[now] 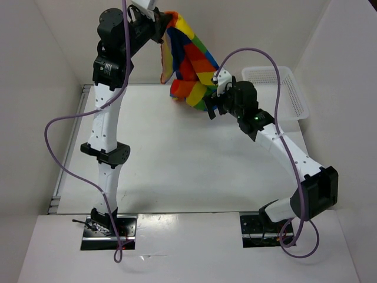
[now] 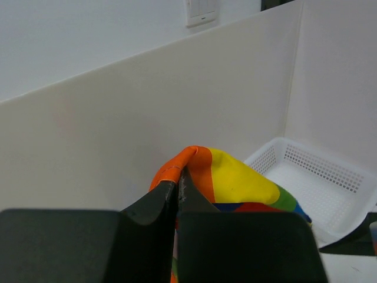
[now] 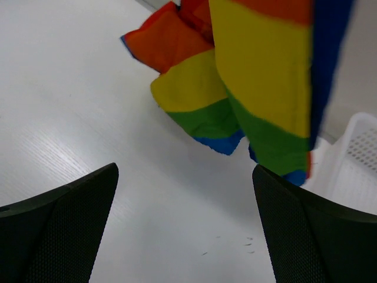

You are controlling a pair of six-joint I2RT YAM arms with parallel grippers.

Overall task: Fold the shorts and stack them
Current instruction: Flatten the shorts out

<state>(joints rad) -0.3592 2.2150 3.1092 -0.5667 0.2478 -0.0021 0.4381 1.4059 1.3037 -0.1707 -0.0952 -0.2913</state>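
The rainbow-striped shorts (image 1: 189,62) hang in the air at the back of the table, their lower end touching or just above the tabletop. My left gripper (image 1: 166,25) is raised high and shut on an orange edge of the shorts (image 2: 194,171). My right gripper (image 1: 211,106) is open and empty, just below and beside the hanging lower part of the shorts (image 3: 259,88); its fingers (image 3: 65,218) frame bare table. No drawstring shows.
A white mesh basket (image 1: 281,91) stands at the back right, also seen in the left wrist view (image 2: 321,183) and at the right edge of the right wrist view (image 3: 353,165). White walls enclose the table (image 1: 177,159) at back and sides.
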